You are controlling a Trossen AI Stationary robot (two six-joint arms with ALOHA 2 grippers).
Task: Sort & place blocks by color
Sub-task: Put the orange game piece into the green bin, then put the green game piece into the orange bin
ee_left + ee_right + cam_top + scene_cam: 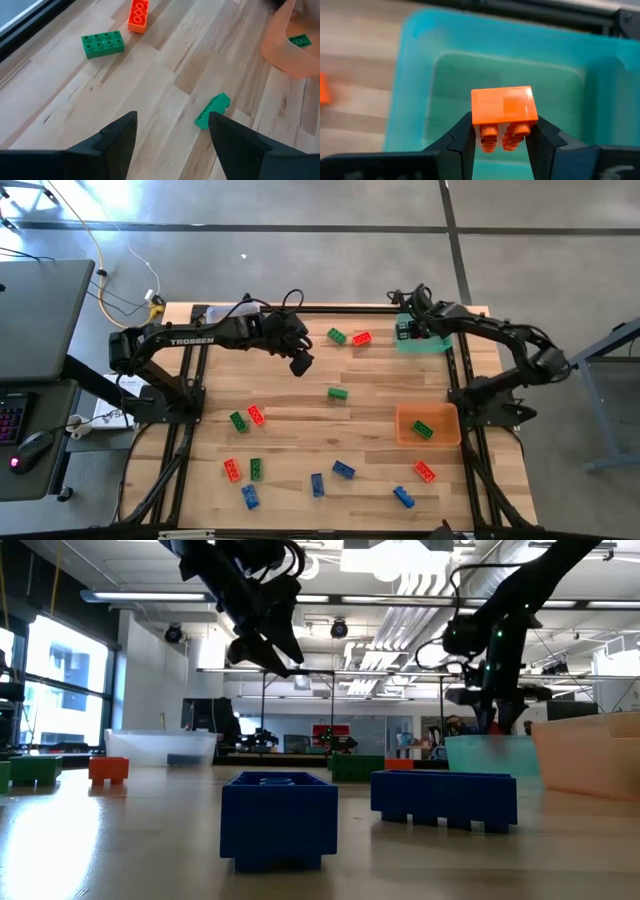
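My right gripper [405, 330] is over the teal bin [432, 345] at the table's far right and is shut on a red block [504, 104]. In the right wrist view the teal bin [420, 75] lies below the block. My left gripper [301, 364] is open and hangs in the air over the table's middle far part. It is a little to the far left of a green block [337, 392] that lies flat on the wood. Between its fingers, the left wrist view shows bare wood, with that green block [212, 111] just beyond one fingertip. My right gripper pinches the red block between its two fingers [465, 135] by two opposite sides [479, 122], coming from above and pointing down. The block is lifted clear above the teal bin. Its studded face [502, 132] shows in the gap between the fingers.
An orange bin [428, 425] at the right holds a green block [423, 429]. A green block [336, 335] and a red one [362, 338] lie near the far edge. Several red, green and blue blocks [343, 470] are scattered over the near half. A clear bin [160, 747] stands far left.
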